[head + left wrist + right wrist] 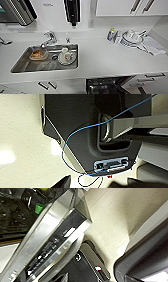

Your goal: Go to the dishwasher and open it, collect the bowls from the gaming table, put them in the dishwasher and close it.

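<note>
The dishwasher (107,86) stands open under the white counter, at the lower middle of the head view, with a dark interior and wire racks. In the right wrist view the dishwasher's (50,238) stainless-steel door edge runs slantwise close by, and dark racks (15,213) with a green part show behind it. In the sink (20,65) lie a clear bowl (38,54) with orange remains and a white cup (65,53) on a round dish. The left wrist view looks down at the robot's own dark base (82,131) and a blue cable (75,134) over pale floor.
A faucet (50,37) stands behind the sink. Plates (131,37), a bottle (110,34) and a cloth (153,46) lie on the counter's right. White cupboard fronts with bar handles (46,85) flank the dishwasher. A steel appliance (17,11) is at the upper left.
</note>
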Robot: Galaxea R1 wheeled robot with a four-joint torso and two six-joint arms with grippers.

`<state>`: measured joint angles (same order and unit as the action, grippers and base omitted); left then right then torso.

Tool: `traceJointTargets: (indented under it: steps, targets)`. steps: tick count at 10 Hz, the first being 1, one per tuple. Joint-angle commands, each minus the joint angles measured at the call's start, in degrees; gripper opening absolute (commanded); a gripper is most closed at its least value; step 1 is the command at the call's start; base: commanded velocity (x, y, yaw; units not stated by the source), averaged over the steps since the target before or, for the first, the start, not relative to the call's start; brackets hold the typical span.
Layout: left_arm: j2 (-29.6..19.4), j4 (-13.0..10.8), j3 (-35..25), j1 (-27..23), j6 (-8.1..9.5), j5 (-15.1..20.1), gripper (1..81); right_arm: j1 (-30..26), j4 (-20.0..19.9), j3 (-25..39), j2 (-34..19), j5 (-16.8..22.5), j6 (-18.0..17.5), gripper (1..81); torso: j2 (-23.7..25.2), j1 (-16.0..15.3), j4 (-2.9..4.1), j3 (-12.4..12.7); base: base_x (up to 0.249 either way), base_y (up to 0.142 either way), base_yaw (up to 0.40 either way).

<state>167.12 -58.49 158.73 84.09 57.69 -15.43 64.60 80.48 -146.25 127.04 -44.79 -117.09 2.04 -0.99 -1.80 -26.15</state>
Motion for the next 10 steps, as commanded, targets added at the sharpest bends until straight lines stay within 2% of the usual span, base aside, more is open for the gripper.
traceJointTargets:
  steps: [1,2,4,7,10]
  targets:
    - [-0.91,0.22,0.53,0.42,0.23,2.43,81.1,12.26,1.7,-34.0,17.39,-16.83,0.1,81.1,5.71,-3.67,0.0,0.0,0.0,0.0,0.0]
    - [-0.82,0.22,0.53,0.51,0.23,2.43,81.1,13.32,1.78,-33.56,18.88,-15.69,1.14,81.1,7.48,-4.74,0.0,0.0,0.0,0.0,0.0]
    - [-0.73,0.22,0.53,0.5,0.23,2.51,81.1,14.9,2.48,-33.48,22.22,-10.43,3.44,81.1,11.15,-7.06,0.0,0.02,0.0,0.0,0.0]
    - [-0.64,0.22,0.53,0.33,0.15,2.51,81.1,15.26,7.92,-33.13,28.54,-1.02,3.8,81.1,17.25,-10.86,0.0,0.02,0.0,0.0,0.0]
    - [-0.64,0.22,0.53,0.33,0.15,2.51,81.1,15.52,11.63,-30.93,31.81,4.36,3.62,81.1,23.26,-14.6,0.0,0.05,0.0,0.0,0.0]
